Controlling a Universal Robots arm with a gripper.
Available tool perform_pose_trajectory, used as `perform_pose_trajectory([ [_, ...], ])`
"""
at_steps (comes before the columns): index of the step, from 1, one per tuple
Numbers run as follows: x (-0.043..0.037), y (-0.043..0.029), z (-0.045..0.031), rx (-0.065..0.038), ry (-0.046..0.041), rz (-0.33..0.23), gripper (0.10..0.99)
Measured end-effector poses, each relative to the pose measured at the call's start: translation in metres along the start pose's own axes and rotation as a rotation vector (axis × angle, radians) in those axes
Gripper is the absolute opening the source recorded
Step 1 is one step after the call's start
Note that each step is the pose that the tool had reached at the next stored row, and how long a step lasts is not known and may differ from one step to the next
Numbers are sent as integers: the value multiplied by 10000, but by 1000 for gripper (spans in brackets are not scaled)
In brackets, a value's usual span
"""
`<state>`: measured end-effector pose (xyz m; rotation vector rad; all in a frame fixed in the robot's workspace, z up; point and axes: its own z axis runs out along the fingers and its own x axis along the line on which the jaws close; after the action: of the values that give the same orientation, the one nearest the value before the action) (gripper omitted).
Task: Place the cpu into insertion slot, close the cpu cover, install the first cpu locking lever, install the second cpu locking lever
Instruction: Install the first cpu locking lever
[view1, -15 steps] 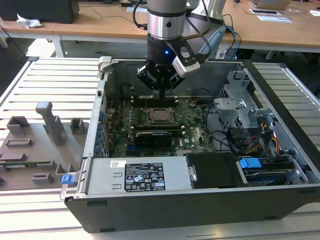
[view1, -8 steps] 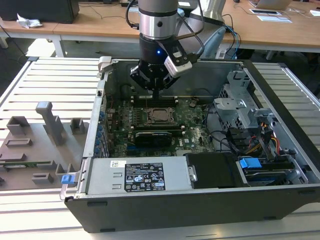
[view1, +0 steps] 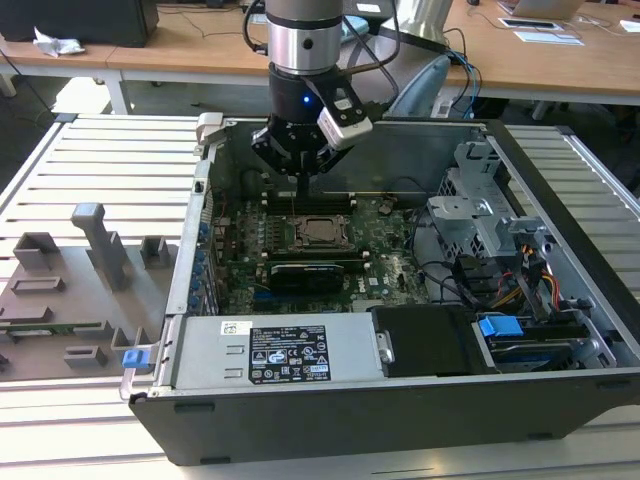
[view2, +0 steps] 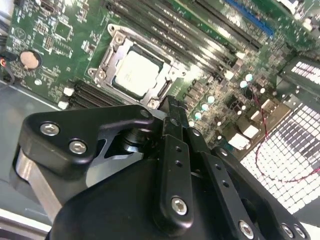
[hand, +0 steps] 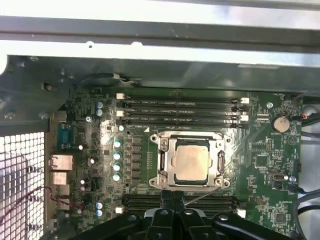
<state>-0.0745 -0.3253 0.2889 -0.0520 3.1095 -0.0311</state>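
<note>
Exterior view: tool (view1: 300, 182), fingers together, above motherboard (view1: 390, 265); wooden desks (view1: 560, 70) behind

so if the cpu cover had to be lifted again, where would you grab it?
The cpu cover lies flat around the cpu, so only its thin frame edge is exposed. Probably best is a pinch from straight above on the narrow frame strip beside the chip, fingers across that strip; the window's inner rim gives one finger purchase. The gripper hangs just off the socket.

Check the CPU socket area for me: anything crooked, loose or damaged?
Nothing stands out. The square silvery-grey cpu sits squarely in its socket, the thin silvery metal cpu cover lies flat around it, and the black gripper hangs just beside the socket.
</note>
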Motion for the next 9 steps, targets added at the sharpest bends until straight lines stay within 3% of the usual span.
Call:
perform_pose_trajectory([
  [6,159,198,3,1,0,1,106],
  [9,201,269,10,1,0,1,106],
])
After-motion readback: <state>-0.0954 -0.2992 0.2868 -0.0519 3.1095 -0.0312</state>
